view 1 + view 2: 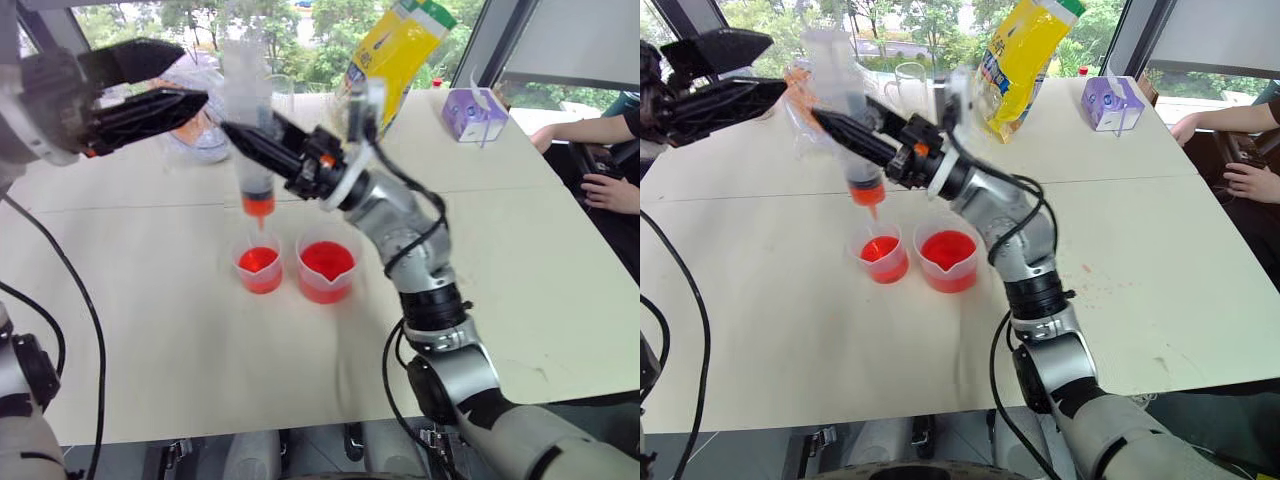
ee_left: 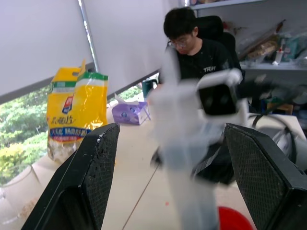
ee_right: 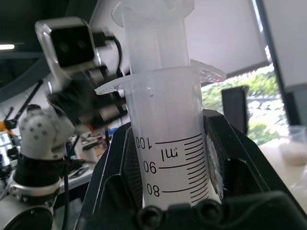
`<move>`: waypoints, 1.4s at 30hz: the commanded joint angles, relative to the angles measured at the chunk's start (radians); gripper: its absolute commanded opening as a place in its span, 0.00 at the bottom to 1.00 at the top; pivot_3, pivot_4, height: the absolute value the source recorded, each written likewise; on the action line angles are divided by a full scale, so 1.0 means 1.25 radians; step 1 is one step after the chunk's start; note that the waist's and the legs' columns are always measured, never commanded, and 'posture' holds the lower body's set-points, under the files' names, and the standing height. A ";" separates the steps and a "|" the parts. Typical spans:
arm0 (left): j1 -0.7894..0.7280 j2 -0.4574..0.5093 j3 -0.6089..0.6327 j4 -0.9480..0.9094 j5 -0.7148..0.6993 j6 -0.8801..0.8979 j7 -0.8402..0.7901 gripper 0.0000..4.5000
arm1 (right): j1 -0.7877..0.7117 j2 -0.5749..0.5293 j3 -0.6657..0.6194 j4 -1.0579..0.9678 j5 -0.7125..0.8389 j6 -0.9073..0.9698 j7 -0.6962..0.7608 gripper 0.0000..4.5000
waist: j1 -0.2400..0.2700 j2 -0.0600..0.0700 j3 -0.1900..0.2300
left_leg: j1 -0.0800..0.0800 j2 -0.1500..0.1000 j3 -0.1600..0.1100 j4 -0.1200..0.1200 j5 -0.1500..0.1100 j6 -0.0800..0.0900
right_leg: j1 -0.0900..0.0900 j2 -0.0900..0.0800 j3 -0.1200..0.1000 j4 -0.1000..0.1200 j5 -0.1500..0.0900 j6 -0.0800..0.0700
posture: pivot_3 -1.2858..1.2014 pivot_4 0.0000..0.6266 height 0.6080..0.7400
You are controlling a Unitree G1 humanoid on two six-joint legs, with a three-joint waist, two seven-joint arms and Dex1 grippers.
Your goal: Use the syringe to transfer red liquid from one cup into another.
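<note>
Nearest on the pale table (image 1: pixel 150 330) two red-filled vessels are found side by side, just apart: the smaller cup (image 1: pixel 259 268) on the robot's left and the wider spouted beaker (image 1: pixel 326 271) on its right, each holding red liquid (image 1: pixel 327 259).

Directly above the smaller cup the syringe (image 1: pixel 250 130) is held upright, its orange-red tip (image 1: pixel 258 207) pointing down and clear of the rim. The barrel is clamped between the two black fingers of the right gripper (image 1: pixel 252 142), which reaches in from the robot's right; in the right wrist view the fingers are seen pressed against both sides of the graduated barrel just under the flange. The plunger top stands free above it.

The left gripper (image 1: pixel 140 85) is held beside the plunger, its fingers spread apart and closed on nothing.

The syringe is judged light and stiff, but smooth-walled, so it could slip or twist in a two-finger grip. The barrel below the flange is probably the best place to hold it, the flange serving as a stop. The plunger would be best pressed on its flat top, squarely, lest the barrel be tipped. The cups look light and easily knocked over.

Farther back a yellow bag (image 1: pixel 395 50) and a purple tissue box (image 1: pixel 473 113) are seen, and a person's hand (image 1: pixel 610 190) at the far right edge.
</note>
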 commanded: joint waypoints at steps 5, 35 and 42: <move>0.045 0.025 0.009 -0.065 -0.020 -0.005 0.030 0.79 | 0.042 0.021 0.055 0.071 -0.080 -0.119 0.070 0.31 | -0.001 0.000 0.000 | 0.000 0.000 0.000 0.000 0.000 0.000 | 0.000 0.000 0.000 0.000 0.000 0.000 | 0.52 0.24 1.00; 0.088 -0.015 -0.123 -0.046 0.064 -0.090 0.009 0.01 | 0.048 0.017 0.046 0.065 -0.132 -0.148 0.077 0.31 | -0.001 0.000 0.000 | 0.000 0.000 0.000 0.000 0.000 -0.001 | 0.000 0.000 0.000 0.000 0.000 0.000 | 0.52 0.24 1.00; 0.132 -0.029 -0.149 -0.084 0.069 -0.104 0.009 0.01 | 0.015 0.012 0.015 0.027 -0.107 -0.116 0.061 0.31 | -0.001 0.000 0.000 | 0.000 0.000 0.000 0.000 0.000 -0.001 | 0.000 0.000 0.000 0.000 0.000 0.000 | 0.52 0.24 1.00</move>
